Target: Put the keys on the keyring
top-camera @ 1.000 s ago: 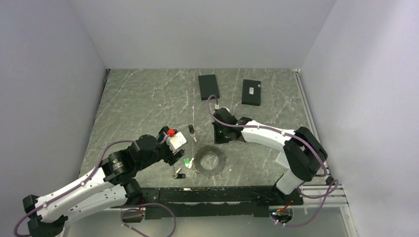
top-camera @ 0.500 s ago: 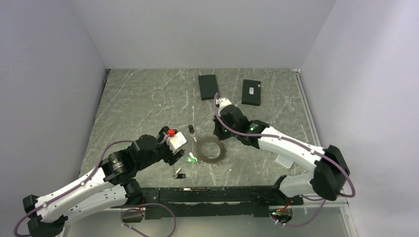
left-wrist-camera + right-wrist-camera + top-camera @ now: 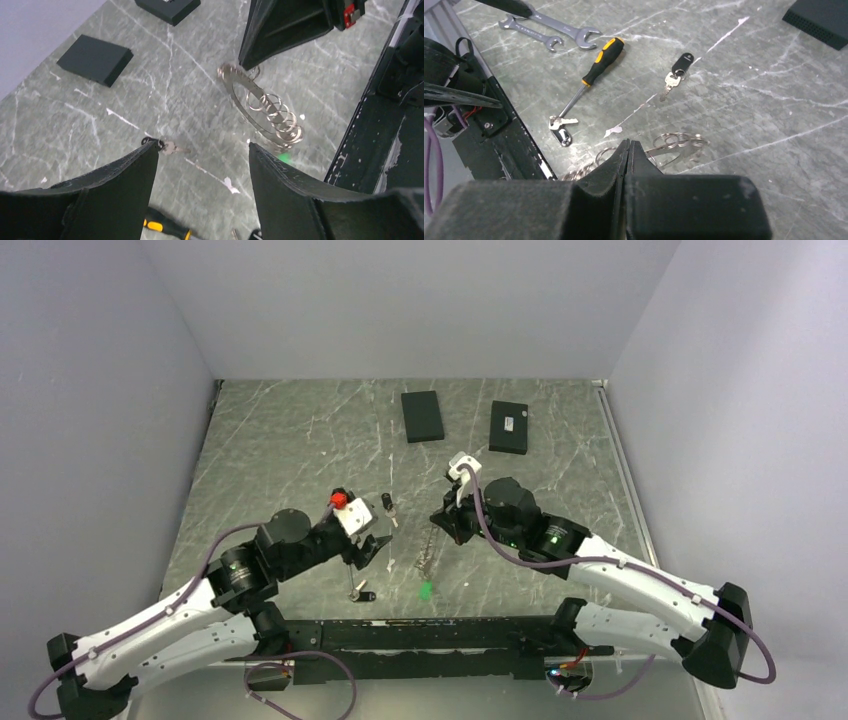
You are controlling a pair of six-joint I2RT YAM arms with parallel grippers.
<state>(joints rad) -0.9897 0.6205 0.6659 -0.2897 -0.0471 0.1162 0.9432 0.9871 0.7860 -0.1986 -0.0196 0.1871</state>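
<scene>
Looking down from above, we see the right tool (image 3: pixel 447 523) clenched on the upper edge of the keyring (image 3: pixel 240 82), which it holds up on edge and tilted, its lower end dipping toward the tabletop (image 3: pixel 290 440). We cannot tell whether that lower end touches the surface. From the left wrist, the flat grey band shows several small rings (image 3: pixel 280 117) strung along one side, and a green tag (image 3: pixel 284 156) shows just below the low end. In the right wrist view the two fingers meet with no gap, and only loops of the ring stick out beside them.

The left tool (image 3: pixel 202 150) is released, its jaws standing wide apart with nothing between them. It hovers over the tabletop just left of the keyring, apart from it and pointed toward it.

Neither key is on the ring. One key (image 3: pixel 672 79), with a black head and a short silver blade, lies flat on the tabletop beyond the left tool and to the left of the right tool, well apart from the ring. The other key (image 3: pixel 560 122) lies near the front rail, right at the tip of the screwdriver (image 3: pixel 596 70), whose black-and-yellow handle points away from it. Two silver wrenches (image 3: pixel 555 24) lie side by side past the screwdriver handle.

Farther back on the tabletop we see two flat black boxes, the left box (image 3: pixel 422 416) and the right box (image 3: pixel 509 427), near each other and not touching, both well away from the arms.
</scene>
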